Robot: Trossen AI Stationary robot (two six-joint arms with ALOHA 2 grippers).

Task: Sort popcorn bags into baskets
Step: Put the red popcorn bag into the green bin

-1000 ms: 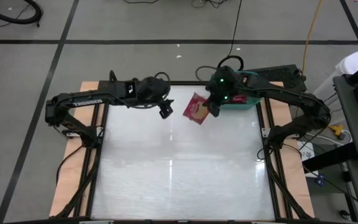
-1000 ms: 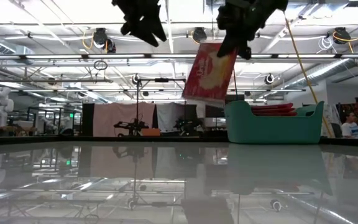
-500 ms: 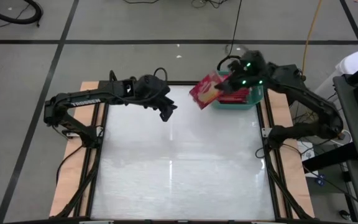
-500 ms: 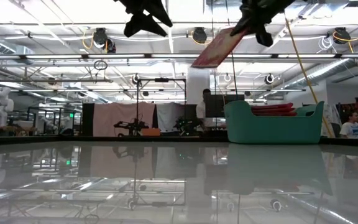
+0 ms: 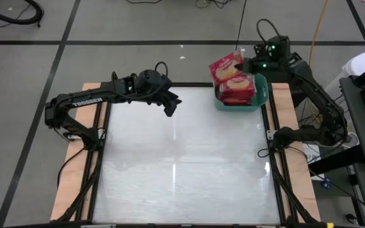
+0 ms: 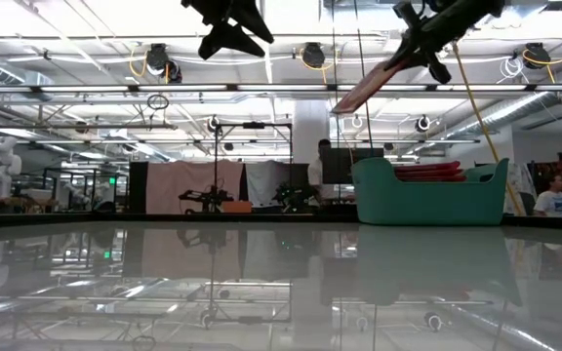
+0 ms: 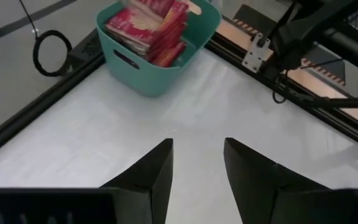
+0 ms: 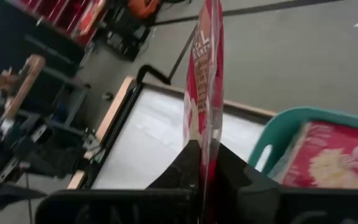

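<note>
One teal-green plastic tub [image 5: 258,100] with a rolled rim sits at the far right corner of the white tabletop [image 5: 182,164], and it is the only basket I can see. One flat red popcorn packet with a yellow-tan picture [image 5: 225,66] hangs in the air above the tub's far left rim, pinched by my right claw [image 5: 241,65], whose two dark fingers are clamped tight on the packet's edge. In the right wrist view that packet [image 8: 205,93] stands edge-on between the fingers, with the tub's rim [image 8: 272,134] just beyond it. In the low view the packet [image 6: 374,80] is tilted, raised well above the tub [image 6: 427,193] and clear of it.

Inside the tub I see several red packets in a stack [image 5: 238,88] from the high view; the left wrist view shows a leaning stack of red packets [image 7: 148,28] there, several of them, though I cannot give an exact count because they overlap.

My left claw [image 5: 172,105] hovers above the far middle of the tabletop, well apart from the tub. Its two dark fingers [image 7: 151,171] stand parted with a clear gap and nothing between them. No packets lie loose on the tabletop.
</note>
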